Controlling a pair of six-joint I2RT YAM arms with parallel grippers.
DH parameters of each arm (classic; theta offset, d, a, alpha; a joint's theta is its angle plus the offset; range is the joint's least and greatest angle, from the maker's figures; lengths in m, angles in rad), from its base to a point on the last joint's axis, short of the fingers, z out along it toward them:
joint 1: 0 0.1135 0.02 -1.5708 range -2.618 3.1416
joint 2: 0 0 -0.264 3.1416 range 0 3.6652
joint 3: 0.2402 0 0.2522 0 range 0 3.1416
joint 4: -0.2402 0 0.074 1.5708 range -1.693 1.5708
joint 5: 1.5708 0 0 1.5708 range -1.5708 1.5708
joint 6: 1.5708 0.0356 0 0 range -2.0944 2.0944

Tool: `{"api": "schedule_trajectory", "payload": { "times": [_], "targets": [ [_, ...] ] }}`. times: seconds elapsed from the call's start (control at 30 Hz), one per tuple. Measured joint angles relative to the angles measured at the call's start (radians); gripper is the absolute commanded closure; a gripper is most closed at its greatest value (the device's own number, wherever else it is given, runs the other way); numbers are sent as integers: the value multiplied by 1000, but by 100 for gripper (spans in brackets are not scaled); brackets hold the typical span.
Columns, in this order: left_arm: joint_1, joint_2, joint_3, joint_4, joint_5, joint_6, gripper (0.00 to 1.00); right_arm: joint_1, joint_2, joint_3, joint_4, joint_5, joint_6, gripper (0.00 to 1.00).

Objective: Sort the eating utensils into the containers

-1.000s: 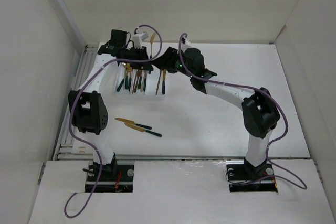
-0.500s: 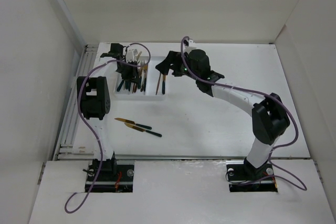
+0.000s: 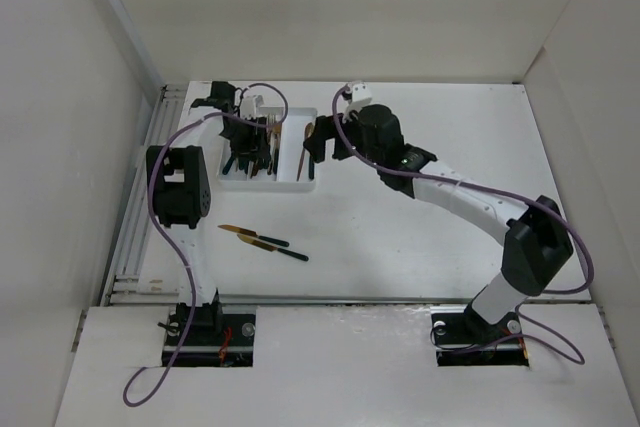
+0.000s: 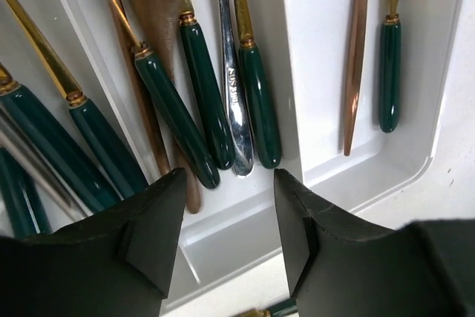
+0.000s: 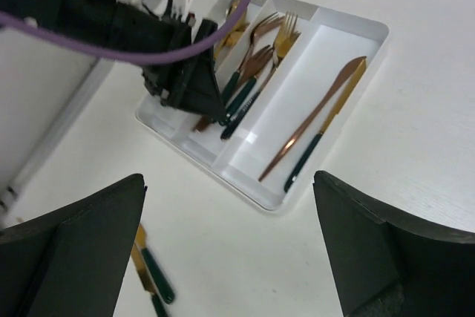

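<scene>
Release on both sides, only a moment old; left gripper [image 4: 228, 187] down from a raised carry with a gold utensil to a low hover over the white tray [image 3: 300, 180], jaws part-way apart and nothing between them (piece most likely dropped among the forks [image 4: 197, 87] of the middle compartment, though hard to single out). Right gripper [image 5: 226, 209] back from meeting the left one high above the tray, jaws spread wide and empty; copper knife [image 5: 315, 109] and green-handled knife [image 5: 315, 142] lying side by side in the right-hand compartment. Means one more piece sorted; leaves loose utensils [image 3: 263, 238], two by the look of it, on the table [image 3: 420, 247], well apart from the tray and on the left arm's side.

Left arm folded steeply, elbow high, wrist pointing down at the tray's near end; fingertips just above the handles, apparently not touching. Right arm stretched long and high across the table, wrist turned towards the tray, gripper hovering just beside its right wall.
</scene>
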Motion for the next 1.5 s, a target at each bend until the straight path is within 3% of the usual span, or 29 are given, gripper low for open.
{"api": "schedule_trajectory", "payload": {
  "times": [0.23, 0.37, 0.47, 0.5, 0.77, 1.07, 1.13, 1.4, 1.5],
  "targets": [
    [19, -15, 129, -66, -27, 29, 50, 98, -55, 0, -107, 14, -233, 0],
    [85, -122, 144, -86, -47, 34, 50, 141, -44, 2, -193, -53, -323, 4],
    [150, -241, 139, -89, -68, 34, 50, 188, 15, 17, -261, -92, -367, 27],
    [175, -290, 127, -84, -75, 34, 49, 210, 42, 23, -280, -99, -376, 38],
    [323, -644, -90, -44, -144, 13, 40, 425, 309, 82, -430, -90, -372, 33],
    [340, -764, -266, -39, -305, -13, 40, 454, 369, 95, -465, -45, -246, 35],
    [340, -771, -286, -41, -320, -14, 40, 452, 383, 106, -465, -29, -230, 43],
    [340, -827, -298, -36, -353, -18, 40, 494, 442, 177, -490, 94, -223, 44],
    [340, -835, -298, -36, -357, -18, 40, 525, 449, 184, -492, 113, -225, 57]
  ]
}}
